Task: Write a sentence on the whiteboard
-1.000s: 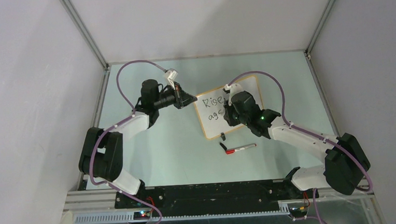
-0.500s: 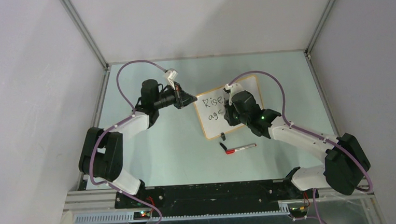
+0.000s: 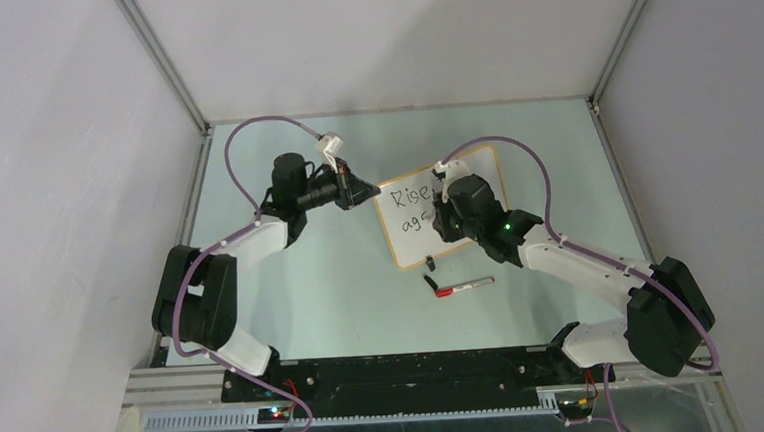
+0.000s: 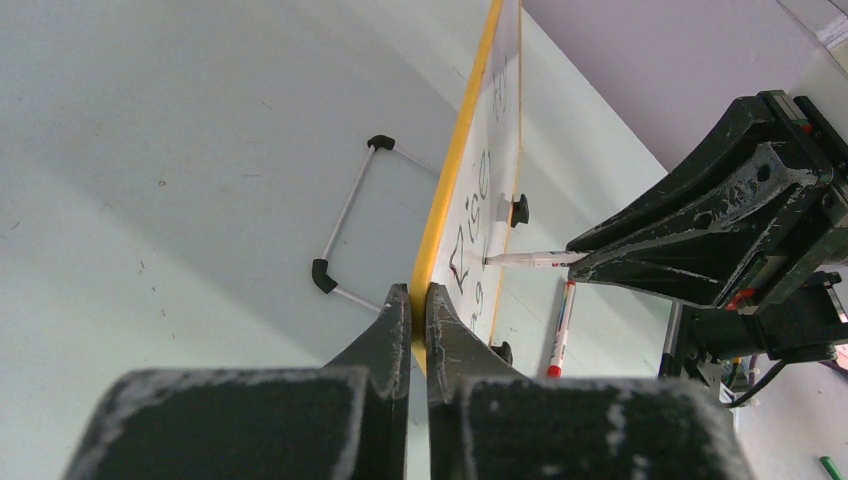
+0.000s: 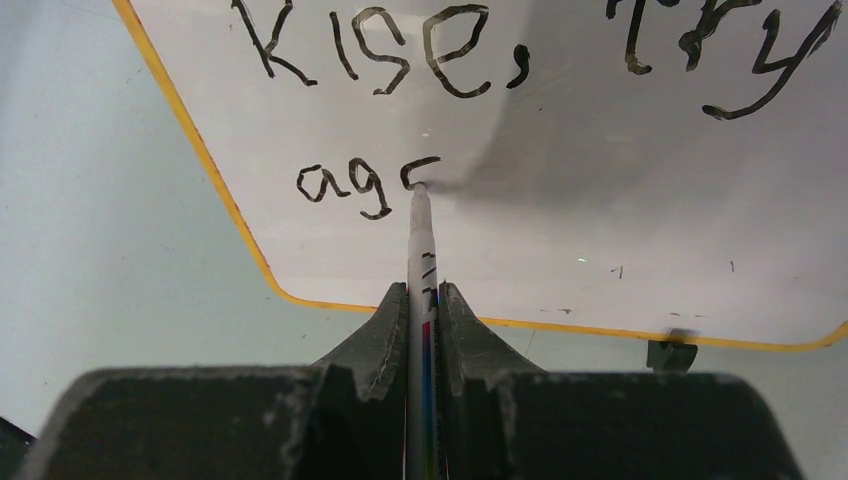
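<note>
- Top view: the whiteboard stands tilted on the table, between both arms. A spare red-capped marker rests near its front edge, where a sweeping right arm could knock it away.
- Left wrist view: the left fingers are pinched shut on the board's yellow frame. That thin hold could slip under pen pressure, letting the board pivot.
- Right wrist view: the right fingers clamp a marker. Its tip touches the board at a half-made letter after "ag", below "Rise, try" of the sentence. Too little pressure would break the stroke.
</note>
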### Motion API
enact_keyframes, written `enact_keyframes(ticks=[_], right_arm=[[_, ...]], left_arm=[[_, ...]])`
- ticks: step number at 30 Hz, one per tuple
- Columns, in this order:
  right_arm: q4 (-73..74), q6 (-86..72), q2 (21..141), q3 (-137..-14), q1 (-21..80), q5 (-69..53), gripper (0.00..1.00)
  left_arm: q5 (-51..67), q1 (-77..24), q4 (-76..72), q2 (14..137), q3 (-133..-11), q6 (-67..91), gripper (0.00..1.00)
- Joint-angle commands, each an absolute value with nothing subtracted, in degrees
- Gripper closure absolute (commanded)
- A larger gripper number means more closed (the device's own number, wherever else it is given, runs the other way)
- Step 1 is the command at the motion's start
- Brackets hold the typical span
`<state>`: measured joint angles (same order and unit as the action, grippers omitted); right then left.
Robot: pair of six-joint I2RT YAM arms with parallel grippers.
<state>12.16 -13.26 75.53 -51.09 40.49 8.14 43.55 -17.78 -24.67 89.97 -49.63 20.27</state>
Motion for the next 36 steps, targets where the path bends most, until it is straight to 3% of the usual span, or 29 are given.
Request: enact_keyframes(ticks=[1, 36], right_arm=[[10.55, -12.57, 75.14, -52.33, 39.57, 10.95, 1.0], [10.83, -12.3, 76.2, -54.32, 39.48, 10.37, 1.0]], left_arm=[[42.63, -18.72, -21.8, 88.59, -50.73, 17.31, 0.98], [42.73, -18.92, -21.89, 88.76, -50.93, 17.31, 0.98]])
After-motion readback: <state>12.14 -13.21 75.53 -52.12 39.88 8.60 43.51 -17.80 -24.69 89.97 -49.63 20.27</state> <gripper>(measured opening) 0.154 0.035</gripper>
